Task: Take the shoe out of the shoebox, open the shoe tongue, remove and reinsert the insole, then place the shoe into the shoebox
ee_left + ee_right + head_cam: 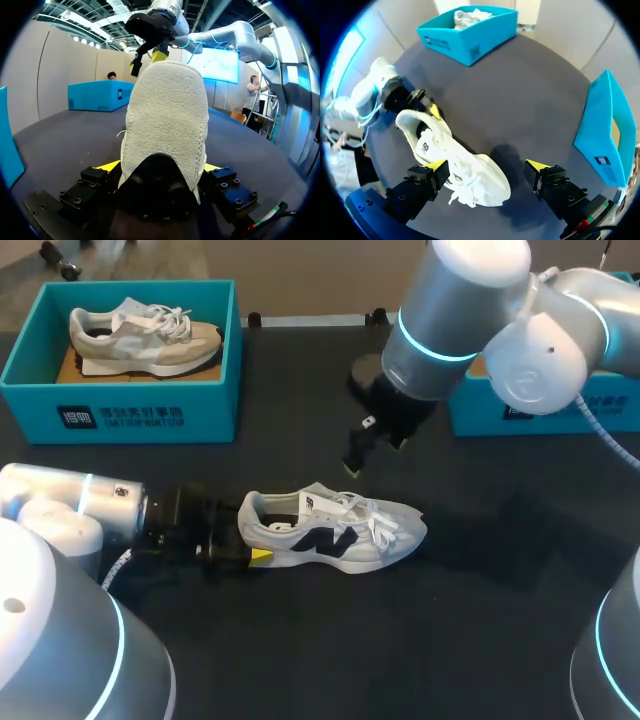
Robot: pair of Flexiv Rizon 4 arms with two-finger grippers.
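Note:
A white and grey shoe [335, 532] with a dark logo lies on its sole in the middle of the black table, toe pointing right. My left gripper [250, 535] is at its heel, one yellow tip against each side, shut on the shoe. In the left wrist view the heel [167, 115] fills the gap between the gripper's [160, 167] fingers. My right gripper [375, 455] hangs open above and behind the shoe, holding nothing. In the right wrist view the shoe [455, 160] lies below that gripper [487, 167], its laces and toe near one finger.
A teal shoebox [120, 415] at the back left holds a beige shoe [145, 335]. A second teal box [600, 410] stands at the back right, partly hidden by my right arm. Both boxes also show in the right wrist view [470, 35], [602, 125].

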